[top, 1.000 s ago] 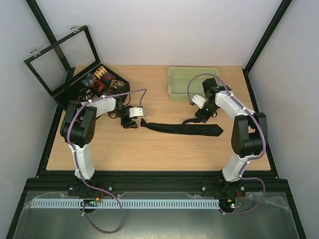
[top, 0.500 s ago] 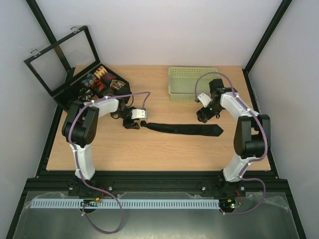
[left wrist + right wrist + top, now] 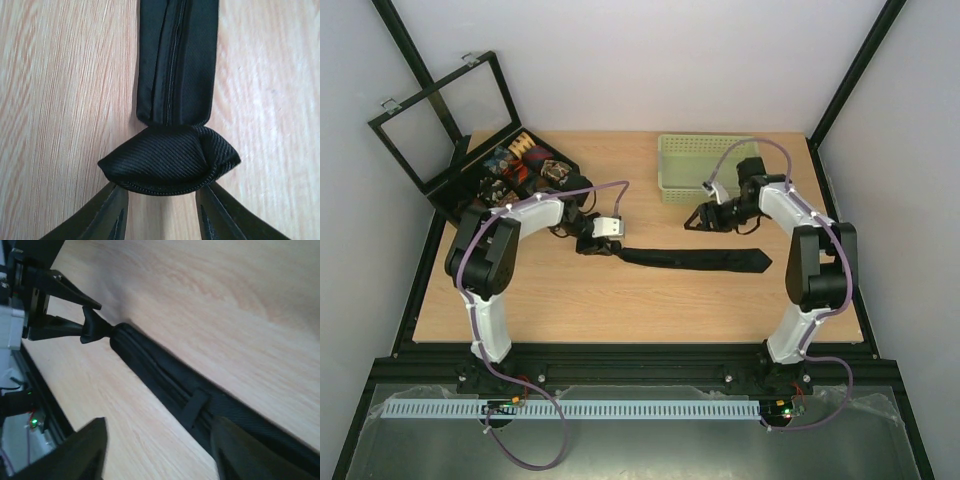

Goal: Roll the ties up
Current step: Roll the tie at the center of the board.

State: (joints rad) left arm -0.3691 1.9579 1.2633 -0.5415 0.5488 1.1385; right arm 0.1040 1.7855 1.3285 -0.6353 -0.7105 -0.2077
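My left gripper [image 3: 161, 186] pinches the folded narrow end of the black tie [image 3: 695, 260]; the rest lies flat on the table [image 3: 570, 300], rolling barely begun. My right gripper [image 3: 160, 421] hovers wide, empty.

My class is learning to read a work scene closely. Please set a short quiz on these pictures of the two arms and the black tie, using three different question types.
1. True or false: the black tie is already rolled into a full coil.
2. Pick one. The right tool is: A) open, holding nothing; B) shut on the tie; C) out of view.
3. Short answer: where do the patterned rolled ties sit?

Key
1. False. It lies stretched across the table, with only its end by the left tool folded over.
2. A.
3. In the compartments of the black box.
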